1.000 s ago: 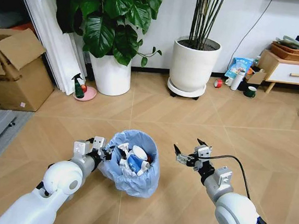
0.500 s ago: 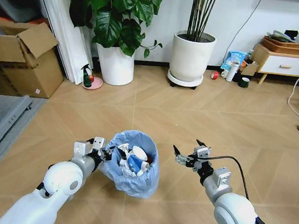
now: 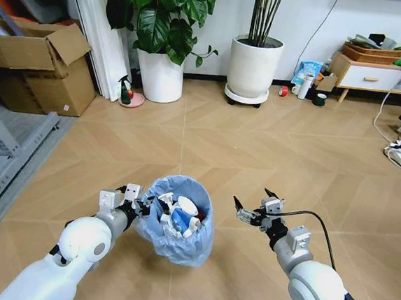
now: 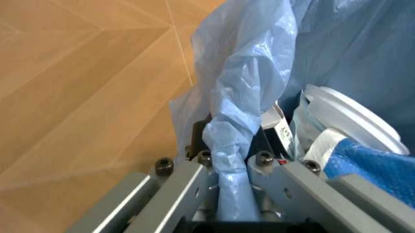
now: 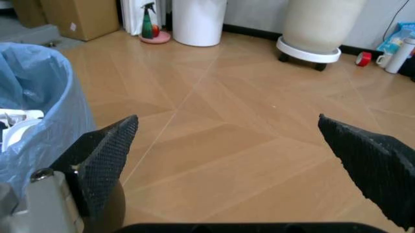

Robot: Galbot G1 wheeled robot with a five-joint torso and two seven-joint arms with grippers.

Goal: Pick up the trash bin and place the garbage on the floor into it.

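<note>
Trash bin (image 3: pixel 177 218) held low in front of the robot, just over the chevron floor (image 3: pixel 257 148), between the two arms. Lined with a crinkled light-blue bag, the lining bunched over the rim. Inside, garbage (image 3: pixel 181 215) piled up: white wads, a white round lid, a blue-and-white piece. Carried by the bag at the robot's left side, probably so the mouth faces up and stays open for anything dropped in from the other side.

Left gripper (image 3: pixel 141 204) clamped on the bin's edge; in the left wrist view (image 4: pixel 232 167) the jaws closed to a narrow gap with a fold of blue bag pinched between them. A grip on plastic only, so some slipping of the bag seems possible.

Right gripper (image 3: pixel 253 205) empty, fingers spread wide, hanging just beside the bin on its right, well above the floor; in the right wrist view (image 5: pixel 227 160) the black ribbed pads well apart with bare boards between them. Likely kept open to be ready for litter.

Further off, against the wall: two white plant pots (image 3: pixel 253 67), a green spray bottle (image 3: pixel 126 91), a cardboard box (image 3: pixel 43 66).
</note>
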